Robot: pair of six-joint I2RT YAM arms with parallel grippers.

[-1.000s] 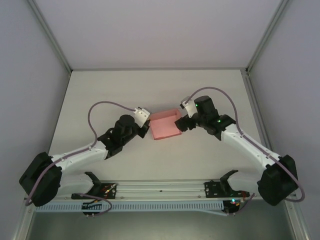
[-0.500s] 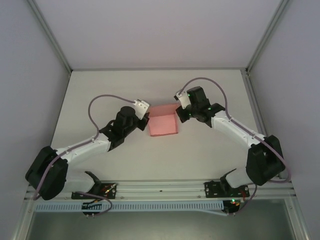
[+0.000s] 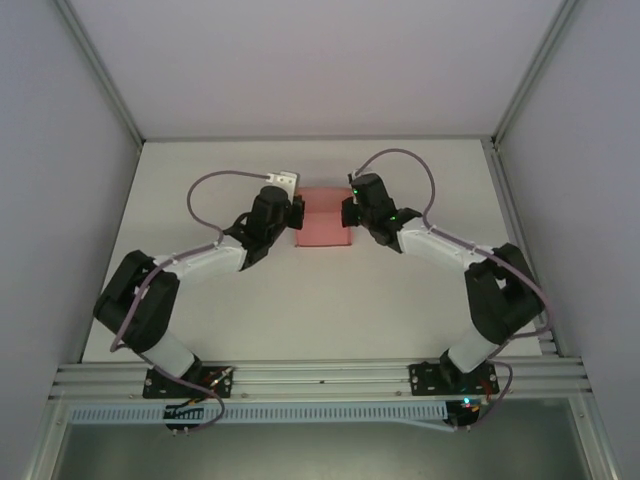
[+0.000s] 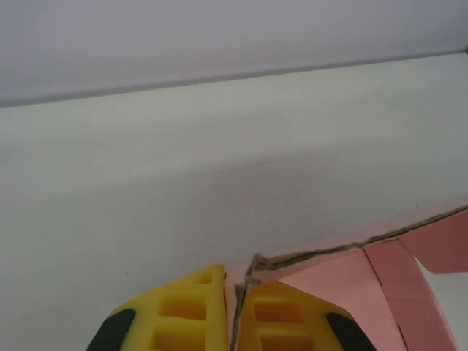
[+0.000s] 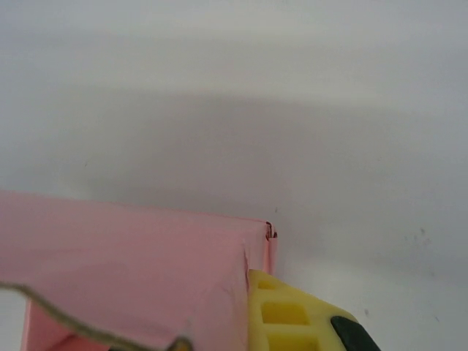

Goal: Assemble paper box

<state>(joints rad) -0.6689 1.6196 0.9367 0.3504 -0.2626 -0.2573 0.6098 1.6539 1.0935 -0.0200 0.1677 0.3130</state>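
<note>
While the left gripper (image 4: 234, 311) pinches the box (image 3: 325, 222) at upper centre of the top view, the right gripper (image 3: 347, 213) touches its opposite wall, closed on it. You should square both walls evenly, without creasing.

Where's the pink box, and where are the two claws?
paper box (image 3: 325, 226), top view, middle of its pink face.
left claw (image 4: 234, 314), left wrist view, between its yellow tips pinching the box's edge.
right claw (image 3: 349, 213), top view, tips at the box's right edge.
</note>
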